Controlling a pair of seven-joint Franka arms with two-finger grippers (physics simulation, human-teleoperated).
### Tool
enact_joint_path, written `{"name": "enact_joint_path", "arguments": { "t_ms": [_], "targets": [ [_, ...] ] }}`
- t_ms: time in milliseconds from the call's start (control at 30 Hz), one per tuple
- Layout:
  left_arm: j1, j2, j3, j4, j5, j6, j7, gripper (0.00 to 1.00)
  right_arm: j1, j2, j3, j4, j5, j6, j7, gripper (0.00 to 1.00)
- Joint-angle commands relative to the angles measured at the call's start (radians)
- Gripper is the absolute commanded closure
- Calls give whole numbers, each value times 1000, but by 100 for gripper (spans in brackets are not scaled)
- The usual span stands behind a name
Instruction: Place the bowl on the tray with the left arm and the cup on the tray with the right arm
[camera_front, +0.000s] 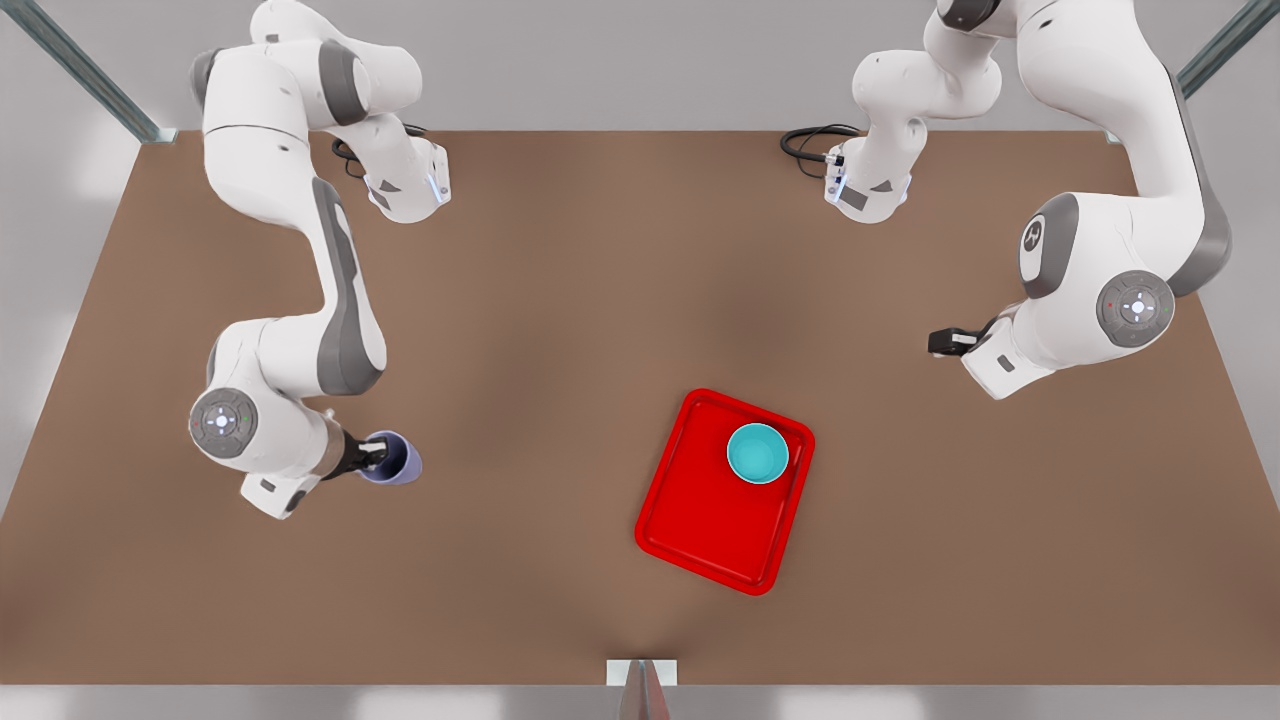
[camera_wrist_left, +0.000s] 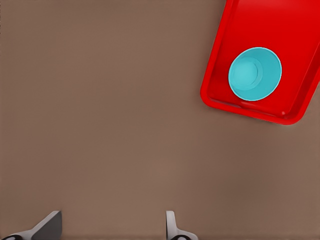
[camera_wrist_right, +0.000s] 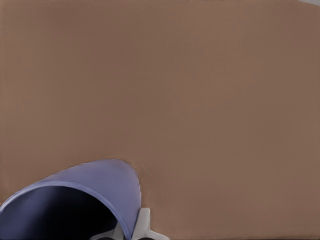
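A plain brown worktop (camera_front: 560, 330) carries a glossy red rectangular tray (camera_front: 700, 520) with rounded corners and a low rim. A smooth teal bowl (camera_front: 757, 453) sits upright in one corner of it. Well apart, at the front view's left, the right gripper (camera_front: 378, 456) has its jaws clamped on the rim of the tapered lavender cup (camera_front: 398, 462). The left gripper (camera_front: 940, 342) hangs at the front view's right, jaws wide and holding nothing.
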Motion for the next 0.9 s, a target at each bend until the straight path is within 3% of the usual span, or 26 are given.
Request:
{"name": "enact_joint_path", "arguments": {
  "t_ms": [0, 100, 167, 233, 333, 500, 633, 700, 867],
  "targets": [
    [-1, 0, -1, 0, 0, 0, 0, 0, 11, 3, 0, 6, -6, -3, 8, 79],
    [-1, -2, 1, 2, 0, 0, 0, 0, 76, 135, -1, 221, -3, -125, 159, 79],
    [-1, 0, 1, 2, 2, 0, 0, 0, 88, 157, 8, 244, -1, -127, 232, 79],
    [-1, 0, 1, 2, 2, 0, 0, 0, 132, 250, 6, 405, -3, -170, 291, 79],
    [-1, 1, 1, 2, 3, 3, 0, 0, 177, 304, 14, 514, 32, -141, 375, 79],
    [-1, 1, 1, 2, 9, 3, -2, 0, 228, 310, 37, 515, 32, -29, 415, 79],
    [-1, 1, 1, 2, 11, 3, -2, 0, 268, 470, 80, 653, 37, 0, 418, 79],
    [-1, 1, 1, 2, 9, 2, -2, 0, 284, 491, 128, 663, 48, 31, 415, 79],
    [-1, 3, 1, 2, 8, 3, -2, 0, 311, 549, 132, 724, 80, 131, 415, 79]
  ]
}}
